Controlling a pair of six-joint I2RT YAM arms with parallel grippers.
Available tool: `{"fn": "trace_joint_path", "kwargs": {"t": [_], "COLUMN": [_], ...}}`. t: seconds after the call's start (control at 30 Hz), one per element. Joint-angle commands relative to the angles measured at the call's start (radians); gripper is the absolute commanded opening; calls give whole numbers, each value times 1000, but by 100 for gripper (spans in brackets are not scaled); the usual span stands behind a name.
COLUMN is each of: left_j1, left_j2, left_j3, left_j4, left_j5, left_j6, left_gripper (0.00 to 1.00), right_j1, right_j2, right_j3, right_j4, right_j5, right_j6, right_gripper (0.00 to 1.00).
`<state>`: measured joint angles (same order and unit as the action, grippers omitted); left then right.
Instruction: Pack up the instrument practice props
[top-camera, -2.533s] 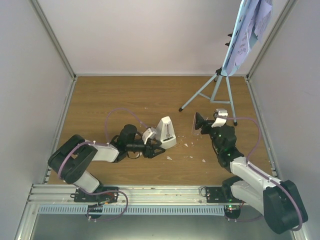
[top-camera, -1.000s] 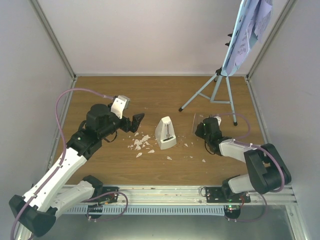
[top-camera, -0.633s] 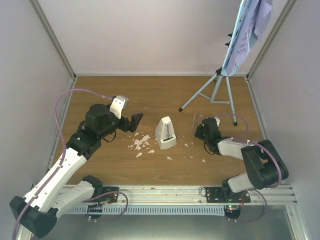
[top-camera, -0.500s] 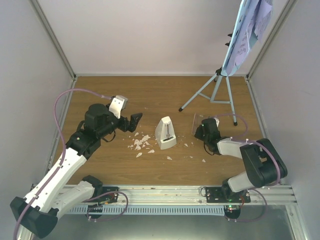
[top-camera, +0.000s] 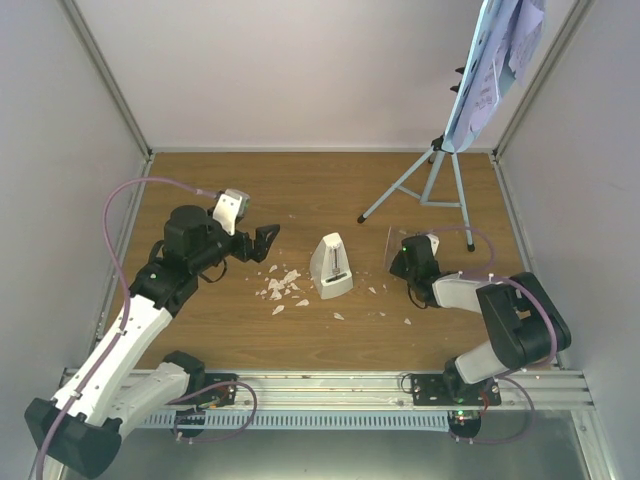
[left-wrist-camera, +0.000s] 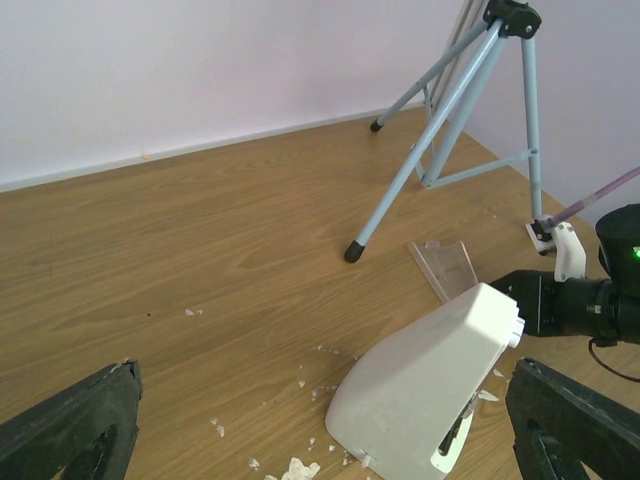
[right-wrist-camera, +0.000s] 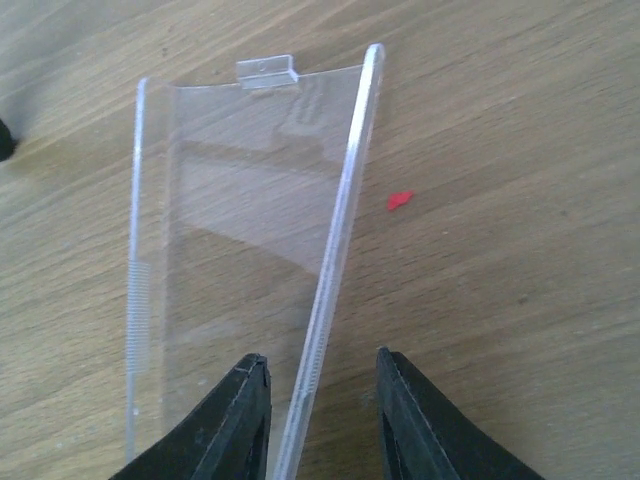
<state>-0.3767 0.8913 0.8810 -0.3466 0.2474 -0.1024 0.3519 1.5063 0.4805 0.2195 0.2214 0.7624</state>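
While the left gripper (top-camera: 262, 240) hangs with its jaws spread fully wide and nothing between them, the white pyramid metronome (top-camera: 331, 266) stands upright on the wooden table (top-camera: 300, 180) ahead of the fingertips, clear of both. In the left wrist view the metronome (left-wrist-camera: 425, 385) sits closer to the right-hand finger (left-wrist-camera: 570, 420). White crumbs (top-camera: 280, 285) are scattered on the wood between this gripper and the metronome's base.

The right gripper (top-camera: 400, 262) is low at the table on the metronome's other side. It points at the tapered clear cover (top-camera: 392, 246), which is off the metronome and sits just in front of the fingertips. Seen from the right wrist, the two fingers (right-wrist-camera: 235, 420) straddle one long ridged edge of the clear cover (right-wrist-camera: 230, 200). The jaws are narrowed, but a sliver of gap shows on either side of that edge, so nothing is gripped. A small red fleck (right-wrist-camera: 400, 200) lies on the wood to the right of the cover.

Beyond the right gripper, toward the back corner, the pale-blue music stand (top-camera: 432, 180) stands on its tripod with sheet music pages (top-camera: 515, 35) on its tray.
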Motion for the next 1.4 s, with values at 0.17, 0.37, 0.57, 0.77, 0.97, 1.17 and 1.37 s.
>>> {"fn": "trace_joint_path", "kwargs": {"t": [0.17, 0.37, 0.57, 0.77, 0.97, 1.17, 1.37], "left_j1": [44, 52, 56, 59, 62, 63, 64], "left_j2": [9, 6, 2, 1, 3, 3, 4], "left_j3": [-15, -20, -23, -24, -25, -27, -27], "left_j4": [63, 69, 72, 72, 72, 74, 74], "left_j5": [67, 79, 88, 92, 94, 96, 96], "left_j6": [-22, -21, -20, -20, -20, -20, -22], "left_gripper": [99, 99, 99, 99, 99, 99, 99], "right_j1": [-7, -8, -6, -4, -5, -4, -4], "right_j2": [-7, -1, 18, 18, 30, 20, 4], "right_j3": [-8, 5, 31, 18, 26, 21, 18], "right_j4": [-33, 12, 16, 20, -8, -25, -35], "right_j5": [78, -17, -88, -76, -40, -2, 16], "right_j6": [-17, -58, -87, -81, -83, -80, -77], "right_gripper": [28, 27, 30, 23, 19, 16, 12]}}
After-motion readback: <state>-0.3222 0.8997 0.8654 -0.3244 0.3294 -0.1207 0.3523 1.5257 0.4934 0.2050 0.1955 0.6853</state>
